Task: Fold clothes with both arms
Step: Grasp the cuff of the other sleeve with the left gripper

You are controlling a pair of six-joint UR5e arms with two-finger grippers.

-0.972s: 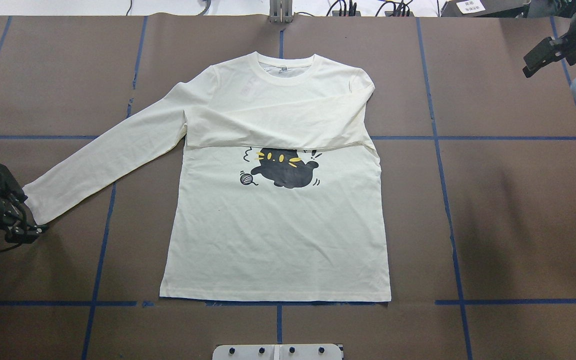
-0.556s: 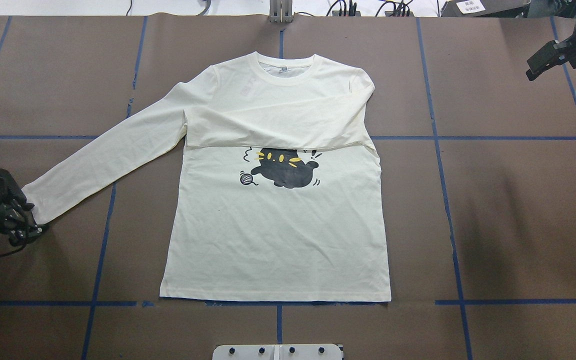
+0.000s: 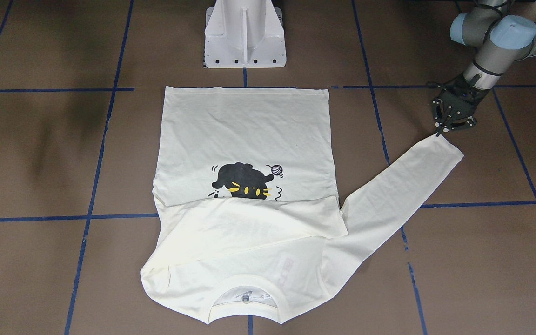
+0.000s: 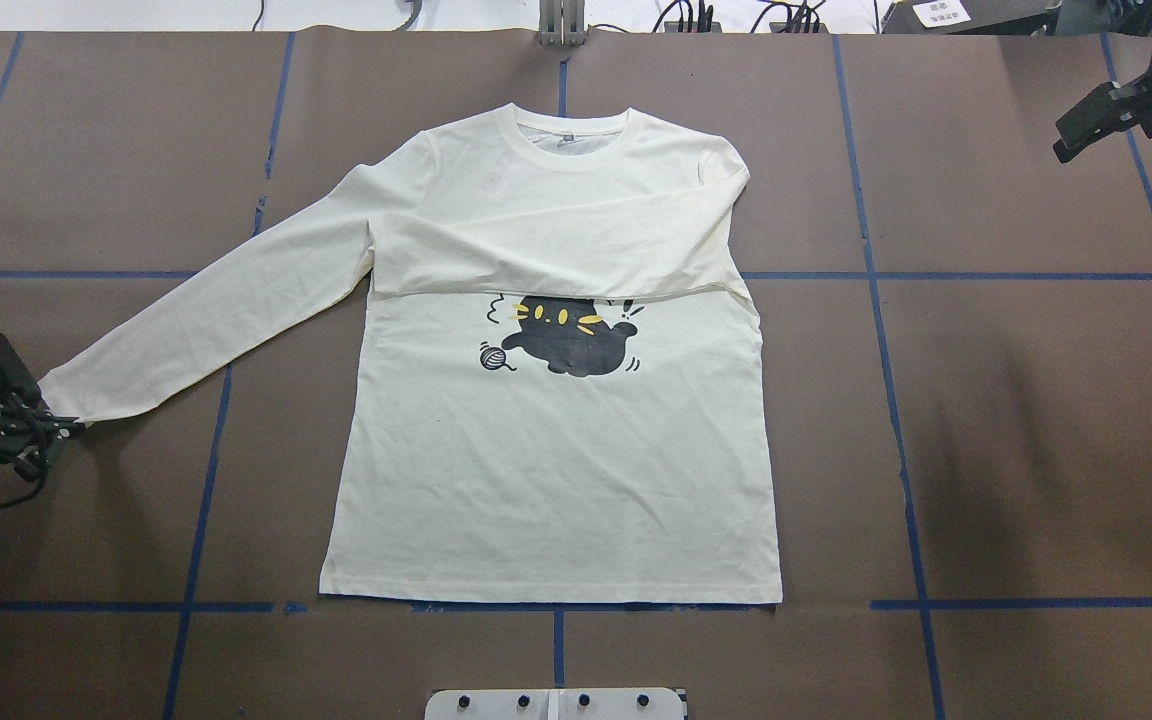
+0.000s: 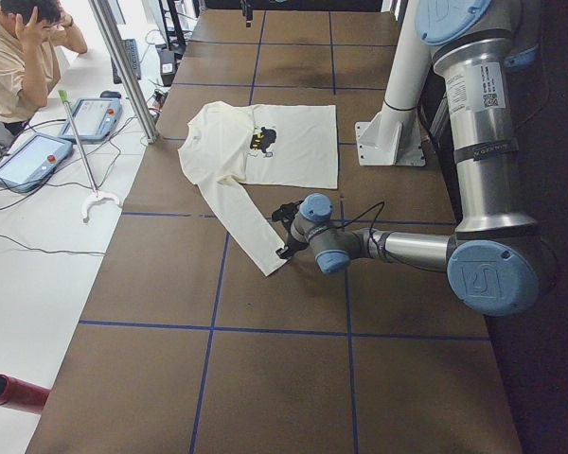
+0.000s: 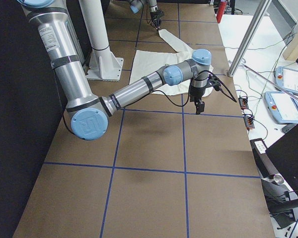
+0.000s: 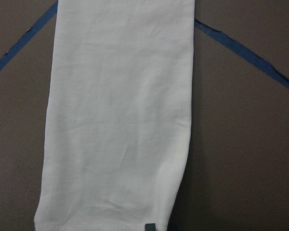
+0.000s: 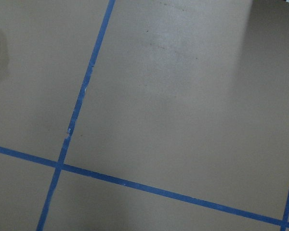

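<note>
The black pronged left hand (image 3: 441, 131) sits at the cuff corner (image 4: 61, 405) of the outstretched sleeve (image 4: 206, 310) of the cream long-sleeved cat-print T-shirt (image 4: 556, 480), which lies flat on the brown bench (image 4: 986, 450). Its fingers are clamped. The step looks like taking sleeve 2, and next it needs a carry across the chest. Since 0.6 s ago the left hand has closed and the cuff corner has shifted. The right hand (image 4: 1071, 140) hovers well away; I cannot tell its grip.

Brown table (image 4: 1036, 450) gridded with blue tape (image 4: 1036, 275), perhaps paper-covered, cream T-shirt (image 4: 556, 480) flat across its middle.

T-shirt (image 4: 556, 480) flat on table (image 4: 986, 400), its sleeve cuff touching left tool (image 4: 58, 428), right tool (image 4: 1068, 145) well apart
</note>
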